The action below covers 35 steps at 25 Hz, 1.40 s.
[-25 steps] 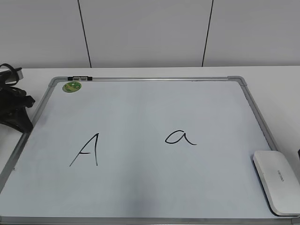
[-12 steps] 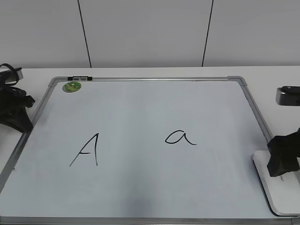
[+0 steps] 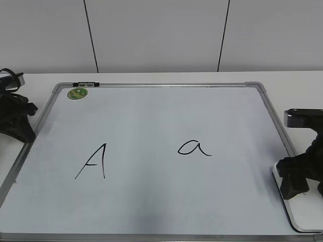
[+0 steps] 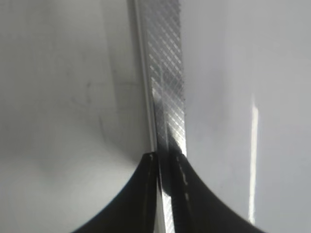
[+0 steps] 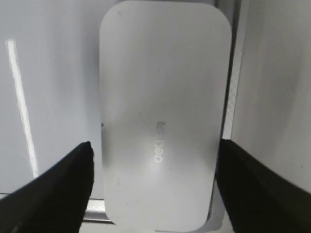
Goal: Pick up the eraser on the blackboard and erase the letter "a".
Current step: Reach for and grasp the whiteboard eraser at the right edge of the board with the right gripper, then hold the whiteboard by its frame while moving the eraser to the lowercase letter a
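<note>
My right gripper (image 5: pixel 154 170) hangs over the eraser (image 5: pixel 163 116), with its fingers (image 5: pixel 58 187) wide apart, one on each side. The eraser lies flat at the near right corner of the blackboard (image 3: pixel 151 116). The letter "a" (image 3: pixel 194 147) sits in the middle of the board, well apart from the eraser. My left gripper (image 4: pixel 163 160) rests at the board's left edge, fingers together.

A tall, angular capital "A" in thin black marker (image 3: pixel 92 162) stands on the left (well apart from the round green magnet (image 3: pixel 77 93) near the top-left corner).
</note>
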Available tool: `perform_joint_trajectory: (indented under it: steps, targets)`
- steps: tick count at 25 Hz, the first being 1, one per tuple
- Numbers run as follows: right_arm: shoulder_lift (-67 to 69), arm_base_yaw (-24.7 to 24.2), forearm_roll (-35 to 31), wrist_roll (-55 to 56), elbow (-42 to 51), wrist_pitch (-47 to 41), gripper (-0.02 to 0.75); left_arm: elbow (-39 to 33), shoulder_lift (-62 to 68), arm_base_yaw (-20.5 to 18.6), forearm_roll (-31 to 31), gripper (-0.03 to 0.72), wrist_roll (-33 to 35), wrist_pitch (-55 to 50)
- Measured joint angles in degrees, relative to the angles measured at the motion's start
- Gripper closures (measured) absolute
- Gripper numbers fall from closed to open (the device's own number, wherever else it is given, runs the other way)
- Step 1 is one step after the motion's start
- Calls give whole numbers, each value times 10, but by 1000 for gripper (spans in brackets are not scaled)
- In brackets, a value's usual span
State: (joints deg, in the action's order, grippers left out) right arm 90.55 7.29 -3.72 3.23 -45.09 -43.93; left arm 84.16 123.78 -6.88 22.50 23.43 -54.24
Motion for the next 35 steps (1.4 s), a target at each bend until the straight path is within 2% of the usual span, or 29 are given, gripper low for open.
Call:
perform_joint_trajectory:
  steps: [12, 16, 21, 30, 35]
  targets:
    - [48, 0, 2, 6, -2, 34, 151, 0, 0, 0, 0, 653, 0, 0]
    - [48, 0, 4, 7, -2, 36, 204, 0, 0, 0, 0, 653, 0, 0]
    - [48, 0, 4, 8, -5, 32, 210, 0, 0, 0, 0, 653, 0, 0]
    - [49, 13, 8, -1, -103, -108, 210, 0, 0, 0, 0, 653, 0, -1]
    - [45, 50, 8, -22, -190, -171, 211, 0, 0, 0, 0, 653, 0, -1]
